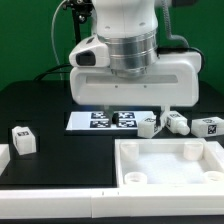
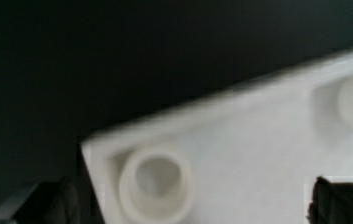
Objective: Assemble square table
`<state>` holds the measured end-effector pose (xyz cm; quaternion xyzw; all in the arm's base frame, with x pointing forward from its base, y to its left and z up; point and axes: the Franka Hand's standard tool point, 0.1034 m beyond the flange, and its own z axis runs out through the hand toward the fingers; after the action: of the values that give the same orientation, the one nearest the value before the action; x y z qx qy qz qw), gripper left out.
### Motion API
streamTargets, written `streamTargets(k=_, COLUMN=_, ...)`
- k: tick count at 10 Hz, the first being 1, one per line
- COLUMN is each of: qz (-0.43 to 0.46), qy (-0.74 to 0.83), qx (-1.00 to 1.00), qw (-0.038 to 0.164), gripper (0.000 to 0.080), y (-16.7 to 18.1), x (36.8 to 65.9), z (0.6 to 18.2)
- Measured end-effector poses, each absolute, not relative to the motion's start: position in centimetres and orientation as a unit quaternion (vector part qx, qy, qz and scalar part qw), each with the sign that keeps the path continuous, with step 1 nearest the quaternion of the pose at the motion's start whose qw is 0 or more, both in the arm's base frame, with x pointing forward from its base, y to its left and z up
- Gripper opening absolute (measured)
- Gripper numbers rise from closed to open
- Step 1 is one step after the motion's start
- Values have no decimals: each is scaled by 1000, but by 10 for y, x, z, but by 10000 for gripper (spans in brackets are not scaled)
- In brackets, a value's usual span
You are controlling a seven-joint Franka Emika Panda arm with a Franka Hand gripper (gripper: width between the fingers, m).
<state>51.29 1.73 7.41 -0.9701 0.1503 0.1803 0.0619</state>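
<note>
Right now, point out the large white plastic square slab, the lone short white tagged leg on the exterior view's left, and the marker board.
large white plastic square slab (image 1: 170,166): exterior view, bare inner surface.
short white tagged leg (image 1: 22,138): exterior view, tagged face.
marker board (image 1: 80,121): exterior view, bare white edge.

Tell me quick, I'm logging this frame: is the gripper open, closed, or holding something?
Gripper: open, fingers wide apart, gripping nothing; a corner of the square table slab shows between them.
</note>
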Motion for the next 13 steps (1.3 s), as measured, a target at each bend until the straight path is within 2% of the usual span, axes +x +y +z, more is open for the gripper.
streamTargets(k=3, qz=254, qy=141, qx=-955, qw=67, gripper=649, y=15, x=514, z=71)
streamTargets(k=5, qz=311, qy=156, qx=-935, qw=69, gripper=649, y=24, x=501, z=68)
streamTargets(k=6, qz=317, qy=162, qx=-932, qw=74, gripper=649, y=37, x=488, z=68)
streamTargets(k=7, qz=329, qy=183, qx=-921, qw=96, gripper=649, y=48, x=473, z=68)
streamTargets(k=10, qz=332, qy=191, qx=-918, qw=101, gripper=649, y=47, x=470, z=63)
streamTargets(k=11, qz=341, qy=216, qx=-908, qw=113, gripper=649, y=46, x=455, z=46)
streamTargets(k=13, qz=362, qy=239, qx=-894, qw=118, gripper=649, y=46, x=428, z=22)
